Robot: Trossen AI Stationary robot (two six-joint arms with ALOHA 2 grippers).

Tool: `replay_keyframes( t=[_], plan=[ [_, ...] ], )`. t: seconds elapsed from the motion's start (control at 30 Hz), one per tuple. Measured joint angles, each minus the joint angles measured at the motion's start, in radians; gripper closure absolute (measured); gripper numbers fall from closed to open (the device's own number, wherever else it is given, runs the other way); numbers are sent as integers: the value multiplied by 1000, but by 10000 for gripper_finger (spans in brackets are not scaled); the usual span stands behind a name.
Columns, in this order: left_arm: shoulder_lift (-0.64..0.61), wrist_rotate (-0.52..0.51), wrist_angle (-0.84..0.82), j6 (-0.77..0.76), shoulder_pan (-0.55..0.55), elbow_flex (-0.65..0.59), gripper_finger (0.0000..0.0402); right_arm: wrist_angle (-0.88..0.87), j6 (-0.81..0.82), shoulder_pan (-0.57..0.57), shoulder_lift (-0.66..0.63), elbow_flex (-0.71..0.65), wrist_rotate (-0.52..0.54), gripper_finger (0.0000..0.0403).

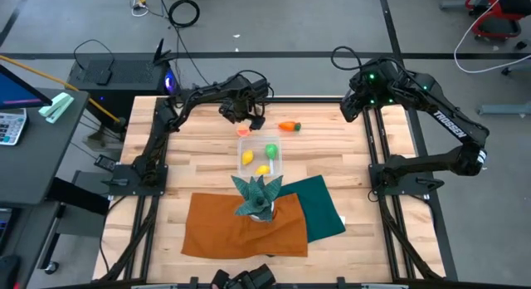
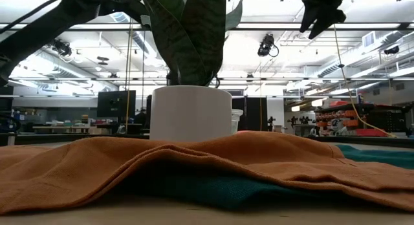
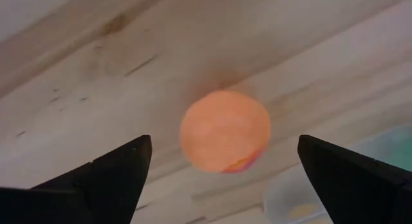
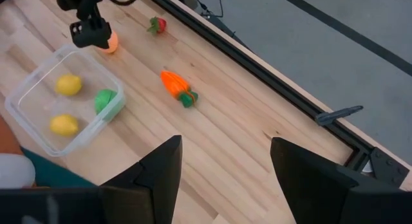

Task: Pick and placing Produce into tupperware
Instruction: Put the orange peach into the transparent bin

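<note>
— Where is the left pincer [image 1: 246, 120]?

— Low over the table [image 1: 332, 164], its fingers [image 3: 109, 176] spread wide on either side of a round orange fruit [image 3: 224, 130], which lies on the wood just beside the clear tupperware [image 4: 38, 130]. Nothing is gripped.

— What sits in the container?

— Two yellow lemons [image 4: 67, 85] and a green piece [image 4: 104, 100]. A carrot [image 4: 176, 86] and a red strawberry [image 4: 156, 24] lie on the wood nearby.

— And the right pincer [image 4: 222, 163]?

— Raised over the table's far right corner, fingers apart, empty. A potted plant [image 1: 257, 193] stands on an orange cloth [image 1: 241, 227].
</note>
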Motion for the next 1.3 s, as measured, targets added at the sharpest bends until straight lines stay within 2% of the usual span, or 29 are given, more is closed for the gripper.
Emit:
replay_keyframes(
  t=[0.7, 0.9, 1.13, 1.3],
  plan=[
    [0, 32, 6, -14, 0, 0, 3, 0, 0, 0, 0, 0, 1, 199],
    [-1, 88, 2, -14, -5, 0, 3, 0, 1, 0, 0, 0, 1, 199],
    [22, 89, -24, -2, -11, 0, 3, 0, 0, 0, 0, 0, 2, 199],
    [45, 40, -41, 6, -18, 0, 3, 0, 1, 0, 0, 0, 2, 199]
  ],
)
